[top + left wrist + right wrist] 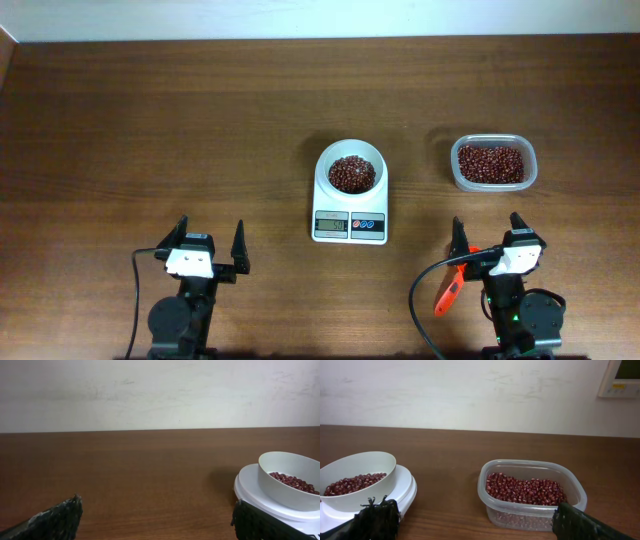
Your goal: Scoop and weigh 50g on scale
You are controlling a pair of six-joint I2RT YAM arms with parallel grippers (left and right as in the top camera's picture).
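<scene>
The white scale (350,226) sits mid-table with a round white bowl (350,172) of red beans on top; its bowl also shows in the left wrist view (290,480) and the right wrist view (357,482). A clear tub of red beans (492,163) stands to its right, the same tub (530,494) in front of the right wrist. My left gripper (212,240) is open near the front left, holding nothing. My right gripper (486,236) is open near the front right, empty. An orange scoop (447,291) lies on the table by the right arm's base.
A black cable (136,300) trails beside the left arm and another (418,305) beside the right arm. A pale wall runs behind the table's far edge (160,430). A wall panel (620,379) hangs at the upper right.
</scene>
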